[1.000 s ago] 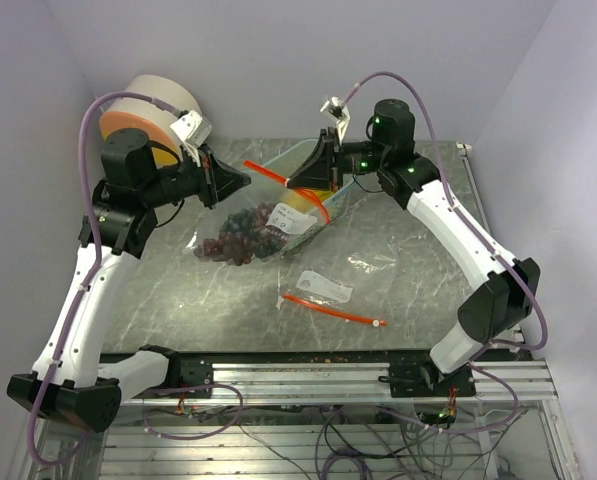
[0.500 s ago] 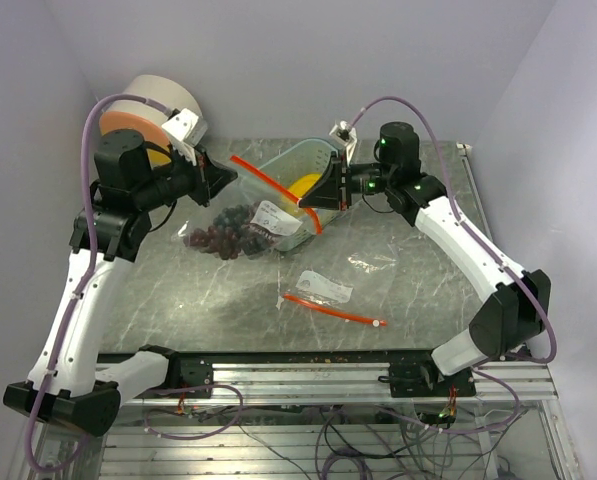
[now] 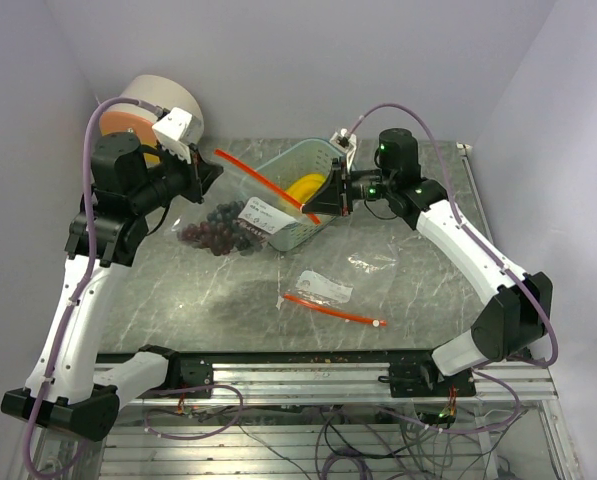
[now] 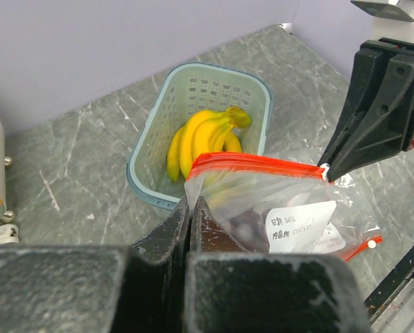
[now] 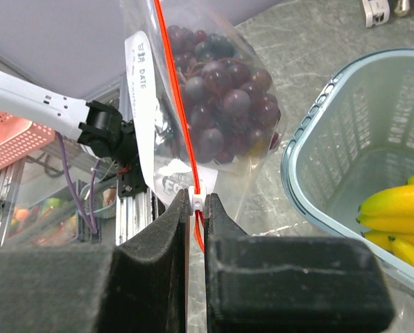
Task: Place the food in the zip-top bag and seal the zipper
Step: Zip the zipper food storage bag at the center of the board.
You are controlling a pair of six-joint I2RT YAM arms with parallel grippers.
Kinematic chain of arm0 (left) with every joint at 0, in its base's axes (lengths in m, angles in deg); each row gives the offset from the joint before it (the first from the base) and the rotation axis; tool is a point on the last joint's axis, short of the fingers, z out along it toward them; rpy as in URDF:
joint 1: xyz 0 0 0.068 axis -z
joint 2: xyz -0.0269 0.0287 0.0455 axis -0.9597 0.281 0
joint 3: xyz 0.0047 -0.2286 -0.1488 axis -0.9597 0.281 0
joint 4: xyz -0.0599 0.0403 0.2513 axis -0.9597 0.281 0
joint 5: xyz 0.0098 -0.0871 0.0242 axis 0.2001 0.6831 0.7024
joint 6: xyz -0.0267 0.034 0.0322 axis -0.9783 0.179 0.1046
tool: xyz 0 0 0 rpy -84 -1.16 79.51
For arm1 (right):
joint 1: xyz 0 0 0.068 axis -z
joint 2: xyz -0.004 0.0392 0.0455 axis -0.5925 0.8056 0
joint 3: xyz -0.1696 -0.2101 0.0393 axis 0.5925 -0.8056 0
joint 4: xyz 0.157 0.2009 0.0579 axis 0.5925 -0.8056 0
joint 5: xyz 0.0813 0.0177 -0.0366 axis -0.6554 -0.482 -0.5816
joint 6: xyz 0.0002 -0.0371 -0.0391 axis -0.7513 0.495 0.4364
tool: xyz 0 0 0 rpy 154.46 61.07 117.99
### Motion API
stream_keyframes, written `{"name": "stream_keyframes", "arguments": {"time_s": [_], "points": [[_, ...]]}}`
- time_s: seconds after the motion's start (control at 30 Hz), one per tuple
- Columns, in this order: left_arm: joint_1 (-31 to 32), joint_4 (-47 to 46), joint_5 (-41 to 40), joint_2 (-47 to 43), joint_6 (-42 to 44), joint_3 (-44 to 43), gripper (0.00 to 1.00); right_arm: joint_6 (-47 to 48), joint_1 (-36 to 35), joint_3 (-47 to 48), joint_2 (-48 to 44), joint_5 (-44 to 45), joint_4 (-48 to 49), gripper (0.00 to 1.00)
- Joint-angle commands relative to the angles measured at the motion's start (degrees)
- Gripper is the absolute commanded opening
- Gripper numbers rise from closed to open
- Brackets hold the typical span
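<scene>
The clear zip-top bag hangs stretched between both grippers over the table's back half. Its red zipper runs diagonally. Dark red-purple grapes sit in the bag's bottom, and the right wrist view shows the grapes close up. My left gripper is shut on the bag's corner just under the zipper. My right gripper is shut on the white slider at the other end. The yellow bananas lie in the teal mesh basket, outside the bag.
A second, flat zip-top bag with a red zipper lies on the table in front. Its clear film shines at the right. A cream and orange cylinder stands at the back left corner, behind my left arm.
The left gripper has pulled the bag to the left. The grapes now hang left of the basket, and the zipper is pulled out longer and straighter between the two grips.
</scene>
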State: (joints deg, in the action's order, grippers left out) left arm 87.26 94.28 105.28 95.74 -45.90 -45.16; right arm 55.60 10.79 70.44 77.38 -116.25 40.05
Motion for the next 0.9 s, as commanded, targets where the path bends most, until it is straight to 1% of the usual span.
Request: {"name": "stream_keyframes", "arguments": {"time_s": [0.0,0.6,0.63,0.67,0.73,0.77,0.8,0.83,0.87], "points": [[-1.0,-4.1,-6.6,-2.2,1.9,-4.0,0.07,1.6,1.1,-1.2,-1.3,1.4,-3.6,0.00],[-1.0,-4.9,-7.5,-3.5,1.6,-2.8,0.07,2.1,1.1,0.7,0.2,5.0,-6.5,0.00],[-1.0,-5.0,-7.3,-3.5,1.5,-2.7,0.07,1.7,1.1,1.2,0.5,5.2,-6.3,0.04],[-1.0,-5.1,-7.2,-3.5,1.4,-2.7,0.07,0.9,1.1,2.0,0.7,6.2,-6.2,0.21],[-1.0,-5.4,-6.8,-3.5,1.1,-2.6,0.07,-1.8,1.1,3.9,1.2,7.6,-5.4,0.40],[-1.0,-5.4,-6.9,-3.4,1.1,-2.6,0.07,-3.2,1.1,4.9,1.3,8.6,-4.4,0.54],[-1.0,-5.4,-7.3,-3.4,1.2,-2.6,0.07,-4.5,1.1,5.7,1.4,9.7,-3.2,0.77],[-1.0,-5.2,-8.2,-3.4,1.4,-2.7,0.07,-5.6,1.1,6.5,1.3,11.3,-2.3,0.94],[-1.0,-5.0,-9.4,-3.4,1.5,-2.9,0.07,-6.9,1.1,7.5,1.2,13.8,-2.1,0.99]]}}
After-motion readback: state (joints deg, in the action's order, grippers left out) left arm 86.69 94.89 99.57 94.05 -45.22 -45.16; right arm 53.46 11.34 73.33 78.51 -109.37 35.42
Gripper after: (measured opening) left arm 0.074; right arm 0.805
